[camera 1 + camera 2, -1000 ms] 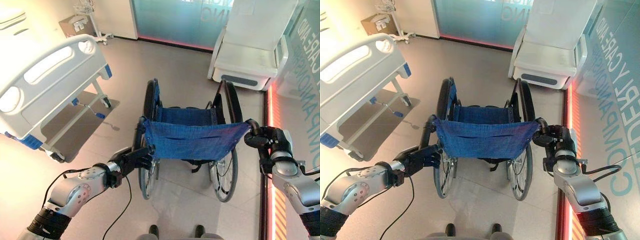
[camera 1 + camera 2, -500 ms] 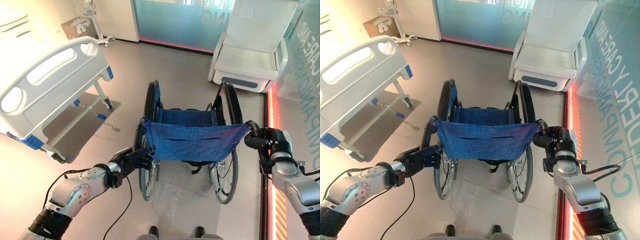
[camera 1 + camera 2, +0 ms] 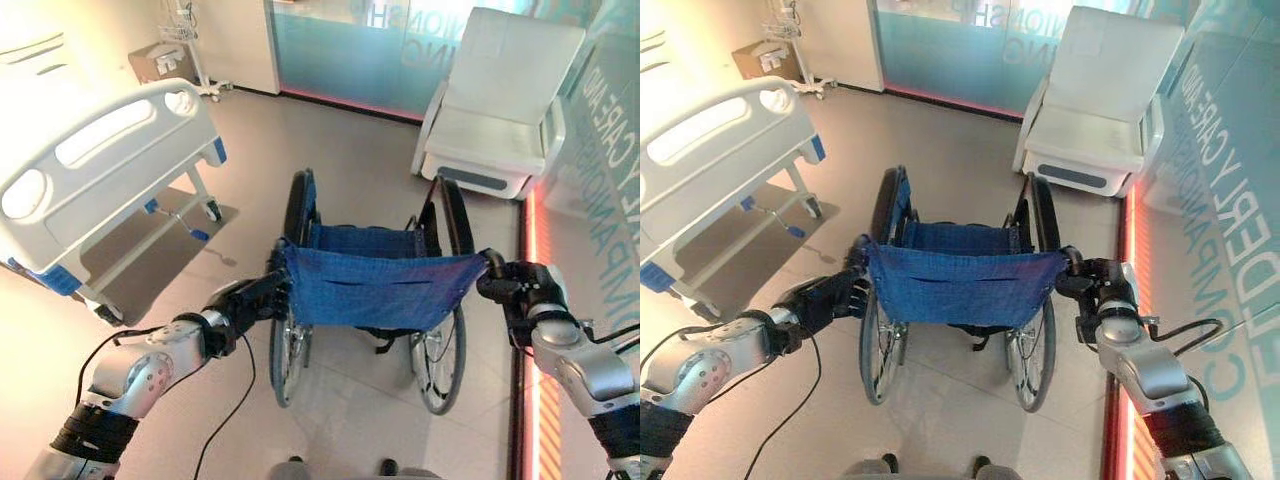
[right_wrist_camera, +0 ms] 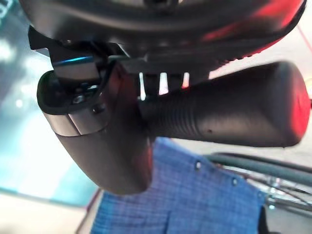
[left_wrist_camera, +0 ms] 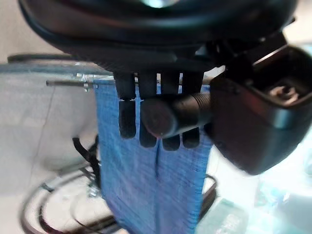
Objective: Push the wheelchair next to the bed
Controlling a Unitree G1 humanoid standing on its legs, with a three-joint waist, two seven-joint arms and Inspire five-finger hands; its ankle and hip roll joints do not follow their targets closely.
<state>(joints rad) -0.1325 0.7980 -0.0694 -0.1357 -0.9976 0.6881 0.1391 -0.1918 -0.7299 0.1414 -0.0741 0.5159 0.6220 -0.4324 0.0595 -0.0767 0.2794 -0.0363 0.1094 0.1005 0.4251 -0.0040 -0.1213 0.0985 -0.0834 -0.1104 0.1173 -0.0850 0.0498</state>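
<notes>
Off to the far side of the left hand (image 3: 252, 300), well apart from it, stands the bed (image 3: 95, 175), white with blue corner bumpers, its footboard end turned toward the open floor (image 3: 350, 150). The left hand itself is wrapped round the left push handle (image 5: 178, 113) of the wheelchair (image 3: 375, 290); in the left wrist view its fingers (image 5: 127, 114) curl over the black grip from above, with the thumb closing from the other side, and the blue back cloth (image 3: 958, 283) hangs just beyond the fingertips. Between the two hands stretches that blue backrest, and ahead of it the seat and the two large wheels, the chair standing upright on the tiled floor and facing away from the robot. The wheelchair is near the bed's foot corner but not beside it, with a stretch of bare floor between them. At the other side the right hand (image 3: 520, 290) grips the right push handle (image 4: 229, 109); in the right wrist view the ribbed black grip runs through the closed hand, the thumb folded round it. Beyond the right hand, well apart, a white reclining chair (image 3: 495, 110) stands against a frosted glass wall (image 3: 950, 40).
</notes>
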